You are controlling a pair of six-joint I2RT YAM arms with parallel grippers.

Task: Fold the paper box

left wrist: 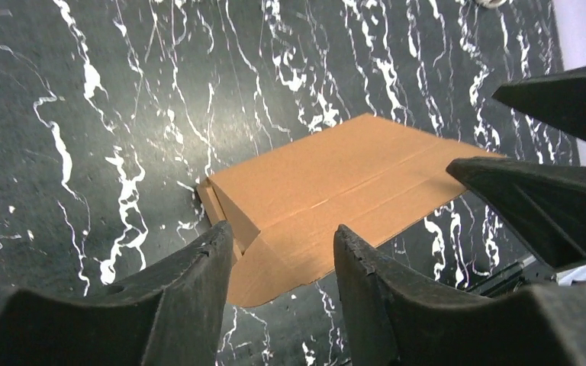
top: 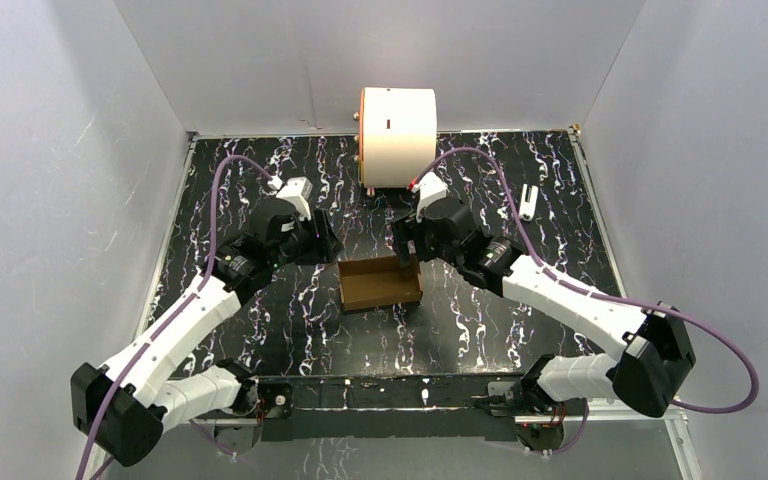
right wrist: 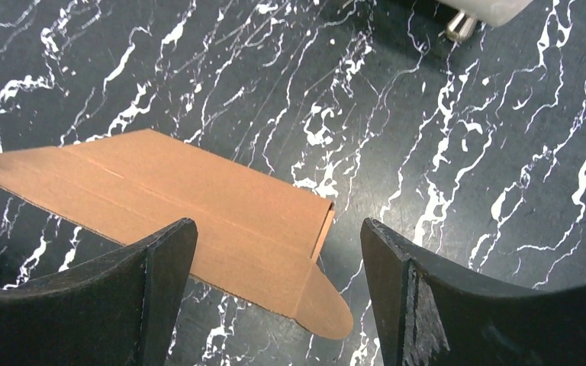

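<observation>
The brown cardboard paper box (top: 380, 284) lies on the black marbled table, partly folded, between the two arms. My left gripper (top: 328, 243) hovers just off its far left corner, open and empty. In the left wrist view the box (left wrist: 336, 191) lies ahead of my open left gripper (left wrist: 284, 242), with a rounded tab near the fingertips. My right gripper (top: 406, 250) is open above the box's far right corner. In the right wrist view the box (right wrist: 183, 213) and its rounded tab (right wrist: 326, 309) lie between the spread fingers of my right gripper (right wrist: 278, 236).
A large white cylinder with an orange rim (top: 398, 136) stands at the back centre. A small white object (top: 528, 202) lies at the back right. Grey walls enclose the table (top: 260, 320) on three sides.
</observation>
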